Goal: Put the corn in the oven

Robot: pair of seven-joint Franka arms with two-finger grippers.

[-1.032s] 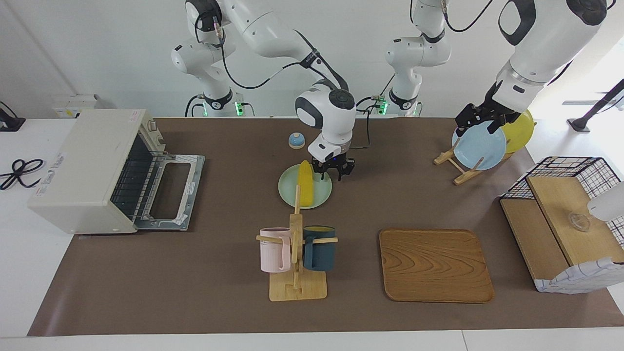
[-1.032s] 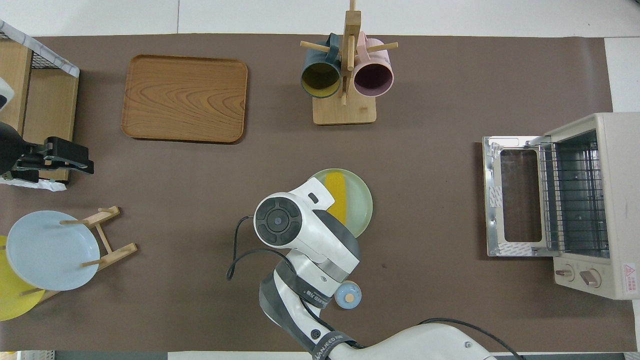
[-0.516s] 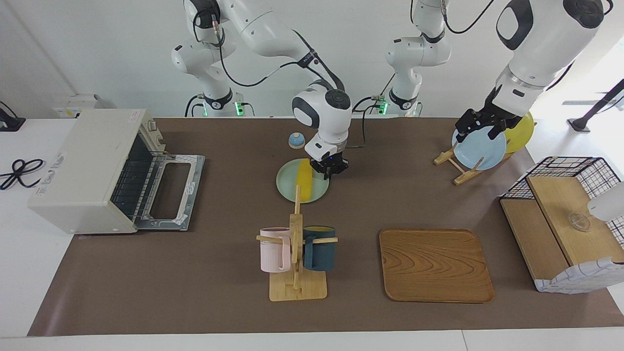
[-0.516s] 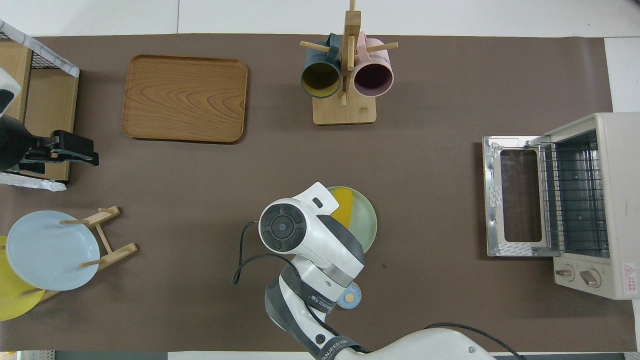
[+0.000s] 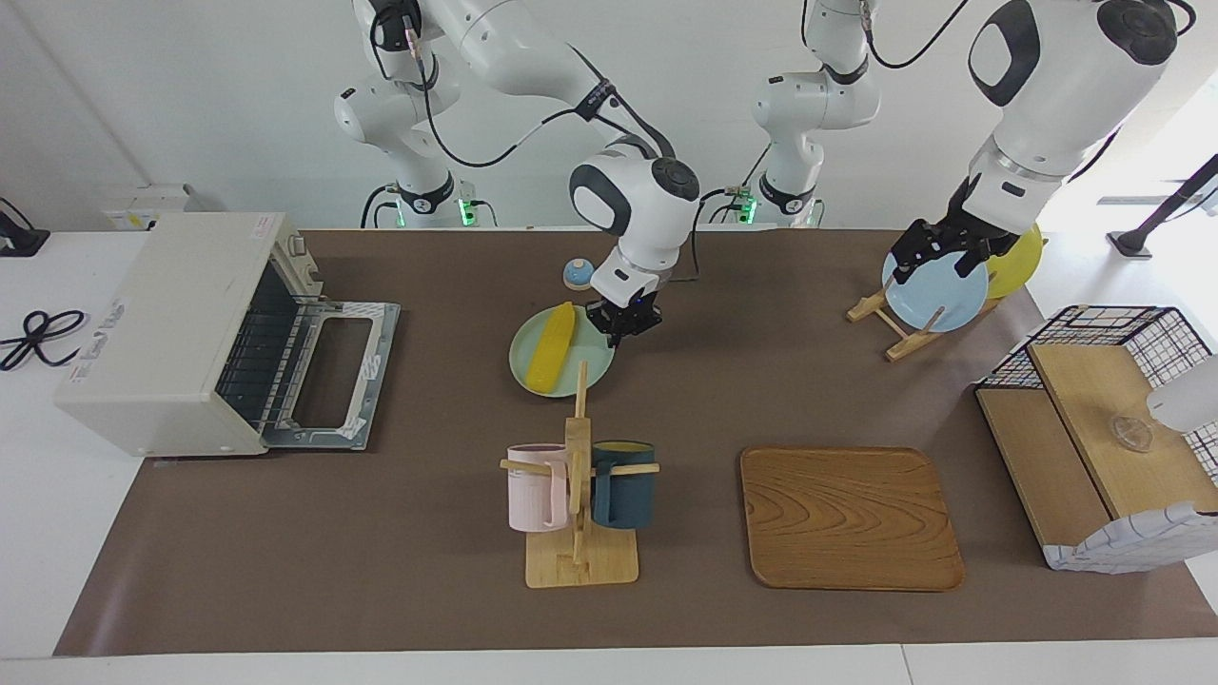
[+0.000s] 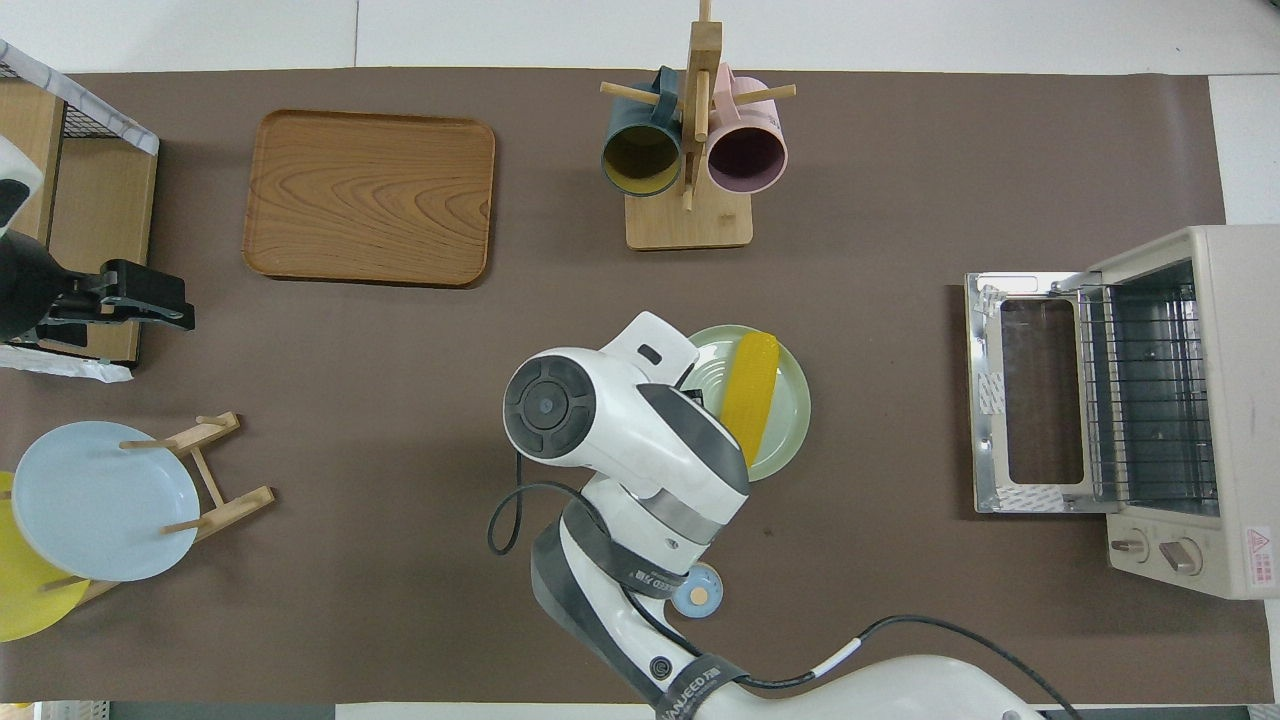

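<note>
The yellow corn (image 5: 552, 349) (image 6: 750, 398) lies on a pale green plate (image 5: 592, 350) (image 6: 788, 425) in the middle of the table. My right gripper (image 5: 617, 328) is shut on that plate's rim, at the edge toward the left arm's end. In the overhead view its wrist hides the fingertips. The cream oven (image 5: 162, 323) (image 6: 1180, 400) stands at the right arm's end, with its door (image 5: 333, 376) dropped open flat and the wire rack showing. My left gripper (image 5: 937, 249) (image 6: 150, 308) hangs open high between the wooden tray and the plate rack.
A mug tree (image 5: 579, 495) with a pink and a dark blue mug stands farther from the robots than the green plate. A wooden tray (image 5: 850, 518), a plate rack with a blue plate (image 5: 937, 290) and a yellow plate (image 5: 1018, 255), a wire-and-wood basket (image 5: 1104, 428) and a small blue bell (image 5: 578, 274) are also here.
My right gripper closed on the green plate's rim and carried the plate, with the corn on it, toward the oven; the corn turned with it. The left gripper barely shifted.
</note>
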